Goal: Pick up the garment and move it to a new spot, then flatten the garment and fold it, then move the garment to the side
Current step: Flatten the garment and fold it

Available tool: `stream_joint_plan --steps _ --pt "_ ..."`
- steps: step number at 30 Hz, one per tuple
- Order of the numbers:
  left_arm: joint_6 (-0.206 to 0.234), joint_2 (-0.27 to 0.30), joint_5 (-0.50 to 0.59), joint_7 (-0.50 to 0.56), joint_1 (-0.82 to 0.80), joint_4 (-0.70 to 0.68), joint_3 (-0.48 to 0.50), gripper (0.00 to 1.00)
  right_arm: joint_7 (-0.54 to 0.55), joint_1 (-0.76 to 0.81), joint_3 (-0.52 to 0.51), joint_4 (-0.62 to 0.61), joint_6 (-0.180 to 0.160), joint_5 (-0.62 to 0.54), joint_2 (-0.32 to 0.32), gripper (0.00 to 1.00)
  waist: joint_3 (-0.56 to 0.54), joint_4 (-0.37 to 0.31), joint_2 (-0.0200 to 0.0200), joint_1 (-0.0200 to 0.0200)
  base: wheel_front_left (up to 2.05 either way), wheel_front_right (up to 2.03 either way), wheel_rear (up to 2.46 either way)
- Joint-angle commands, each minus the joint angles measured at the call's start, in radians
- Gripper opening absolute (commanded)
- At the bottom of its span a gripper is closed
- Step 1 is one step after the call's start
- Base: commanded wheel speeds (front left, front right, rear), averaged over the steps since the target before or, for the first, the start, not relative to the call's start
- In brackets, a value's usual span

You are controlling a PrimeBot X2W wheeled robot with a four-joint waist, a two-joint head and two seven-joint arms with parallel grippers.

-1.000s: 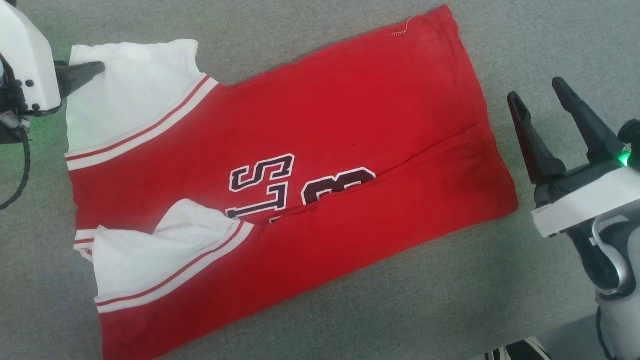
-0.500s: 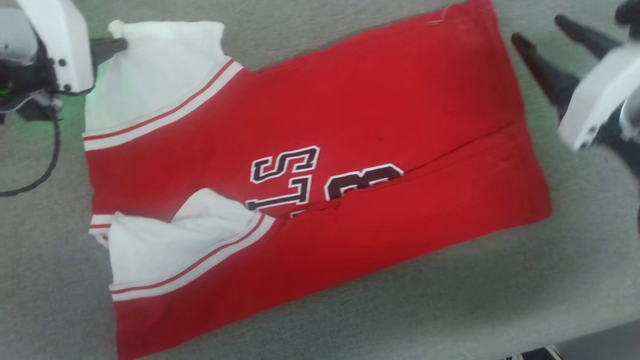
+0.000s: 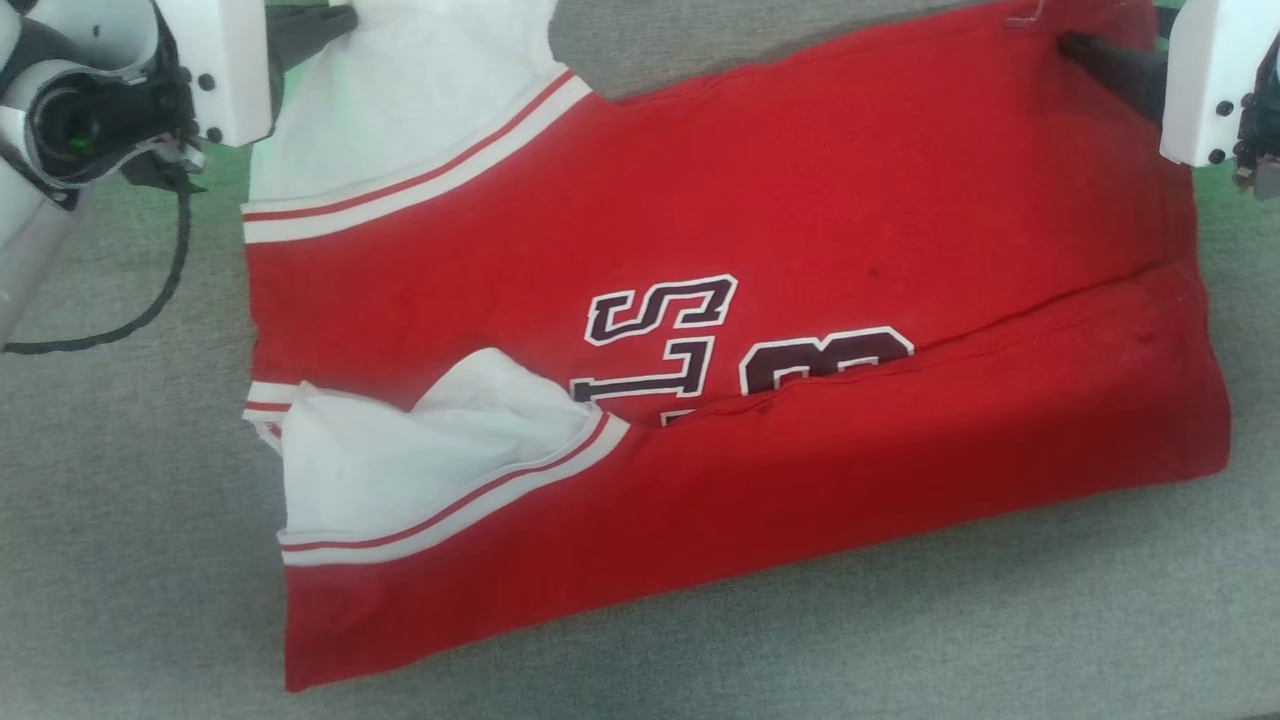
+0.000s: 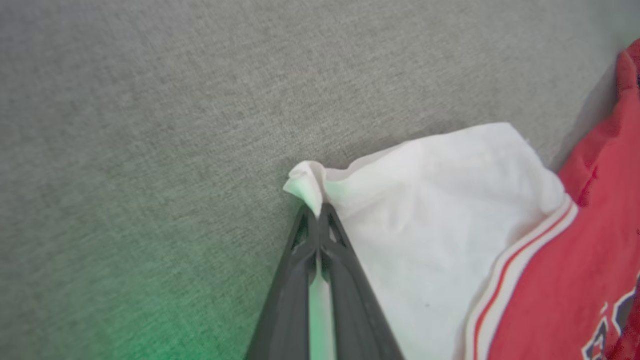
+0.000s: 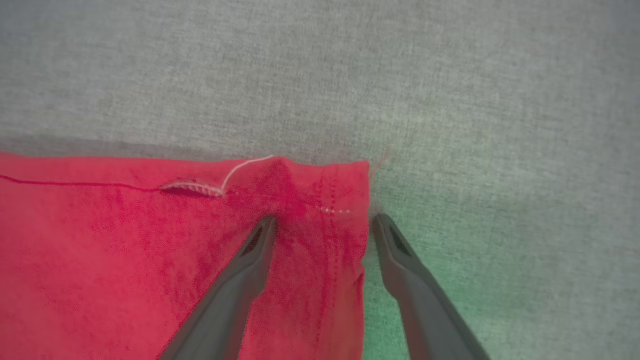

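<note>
The garment (image 3: 800, 200) is a red shirt with white sleeves and dark lettering. It lies folded lengthwise on the grey surface. My left gripper (image 3: 340, 15) is at the upper left, shut on the far corner of the white sleeve (image 4: 440, 225). In the left wrist view its fingers (image 4: 316, 212) pinch a small tuft of white cloth. My right gripper (image 3: 1090, 45) is at the upper right, open over the garment's far hem corner (image 5: 320, 190). One fingertip (image 5: 265, 225) rests on the red cloth. The other fingertip (image 5: 382, 222) is on the grey surface just past the edge.
A grey woven surface (image 3: 640, 650) stretches around the garment on every side. A black cable (image 3: 160, 300) loops down from my left wrist beside the sleeve. Green light from the grippers tints the grey surface near both of them.
The head camera has shifted, so the garment sits further to the right. My left gripper has shut on the sleeve corner. My right gripper has moved from beside the hem to its far corner.
</note>
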Motion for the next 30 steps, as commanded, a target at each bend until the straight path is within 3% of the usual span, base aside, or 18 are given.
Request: stream_joint_plan --steps 1,2,3,11,15,24,30 --pt "-0.002 -0.016 -0.014 0.001 0.038 -0.002 -0.022 0.0 -0.005 0.013 0.022 0.014 0.0 0.012 0.008 0.28 -0.002 0.008 0.0 0.0 0.0 0.0 0.0" --pt "-0.002 -0.018 -0.011 -0.014 0.041 -0.007 -0.022 0.0 -0.02 0.014 0.026 0.018 0.0 0.015 0.005 0.05 -0.007 0.013 0.0 0.0 0.0 0.0 0.0" --pt "-0.002 -0.022 -0.016 -0.028 0.043 -0.009 -0.021 0.0 -0.036 0.018 0.03 0.023 0.0 0.018 -0.003 0.0 -0.015 0.018 0.0 0.0 0.0 0.0 0.0" --pt "-0.002 -0.043 -0.096 -0.164 0.114 -0.081 0.016 0.0 -0.161 0.102 0.055 -0.009 0.0 0.071 -0.093 0.0 -0.17 0.09 0.0 0.0 0.0 0.0 0.0" --pt "-0.002 -0.014 -0.121 -0.236 0.186 -0.199 0.02 0.0 -0.181 0.189 0.064 -0.058 0.0 0.115 -0.153 0.0 -0.259 0.128 0.0 0.0 0.0 0.0 0.0" --pt "-0.002 0.145 -0.131 -0.405 0.438 -0.487 -0.011 0.0 -0.191 0.477 0.035 -0.249 0.0 0.21 -0.296 0.0 -0.374 0.17 0.0 0.0 0.0 0.0 0.0" --pt "-0.002 0.219 -0.11 -0.561 0.624 -0.604 -0.044 0.0 -0.233 0.67 -0.043 -0.326 0.0 0.237 -0.338 0.0 -0.394 0.181 0.0 0.0 0.0 0.0 0.0"
